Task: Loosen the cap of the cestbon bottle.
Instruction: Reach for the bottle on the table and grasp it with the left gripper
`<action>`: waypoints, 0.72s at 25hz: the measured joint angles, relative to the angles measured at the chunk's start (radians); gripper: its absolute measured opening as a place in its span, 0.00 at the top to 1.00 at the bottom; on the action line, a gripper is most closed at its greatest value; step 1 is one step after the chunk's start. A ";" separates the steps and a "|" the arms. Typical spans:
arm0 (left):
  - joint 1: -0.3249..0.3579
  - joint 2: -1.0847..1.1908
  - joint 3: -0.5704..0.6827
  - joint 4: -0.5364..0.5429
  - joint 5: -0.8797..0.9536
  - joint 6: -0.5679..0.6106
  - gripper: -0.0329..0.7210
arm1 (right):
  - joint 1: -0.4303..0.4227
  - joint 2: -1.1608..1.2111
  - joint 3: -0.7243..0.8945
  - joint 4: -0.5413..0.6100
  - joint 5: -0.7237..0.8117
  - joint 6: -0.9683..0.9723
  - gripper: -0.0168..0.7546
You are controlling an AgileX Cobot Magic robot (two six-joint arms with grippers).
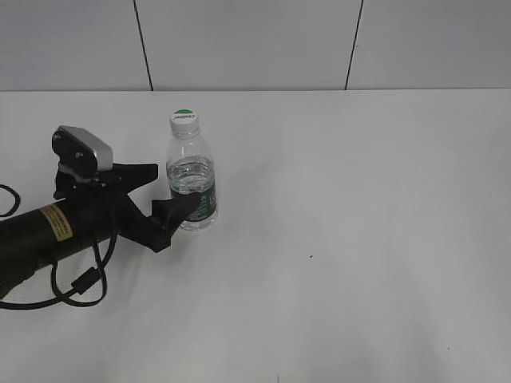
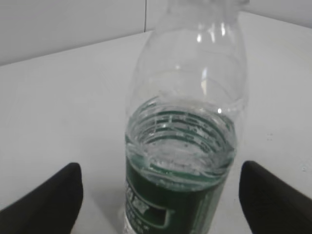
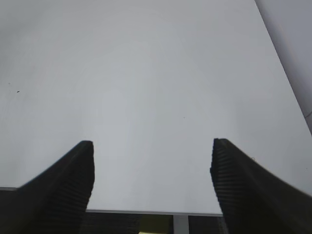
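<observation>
The cestbon bottle (image 1: 192, 179) stands upright on the white table, clear with a dark green label band and water about half way up. Its white cap with a green top (image 1: 184, 120) sits on the neck. My left gripper (image 1: 174, 190) is open, one finger on each side of the bottle at label height, with gaps showing. In the left wrist view the bottle (image 2: 183, 146) fills the middle between the two finger tips (image 2: 161, 187); the cap is cut off at the top edge. My right gripper (image 3: 152, 161) is open and empty over bare table, out of the exterior view.
The white table (image 1: 359, 239) stretches to the right of the bottle. The left arm's black cable (image 1: 76, 283) loops on the table at the front left. A tiled wall (image 1: 255, 40) stands behind. The table's near edge (image 3: 146, 212) shows under the right gripper.
</observation>
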 joint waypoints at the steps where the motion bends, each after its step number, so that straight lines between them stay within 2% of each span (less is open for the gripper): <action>1: -0.002 0.004 -0.007 0.002 -0.001 -0.001 0.17 | 0.000 0.000 0.000 0.000 0.000 0.000 0.24; 18: -0.054 0.165 -0.165 0.015 0.000 -0.062 0.17 | 0.000 0.000 0.000 0.000 0.000 0.000 0.24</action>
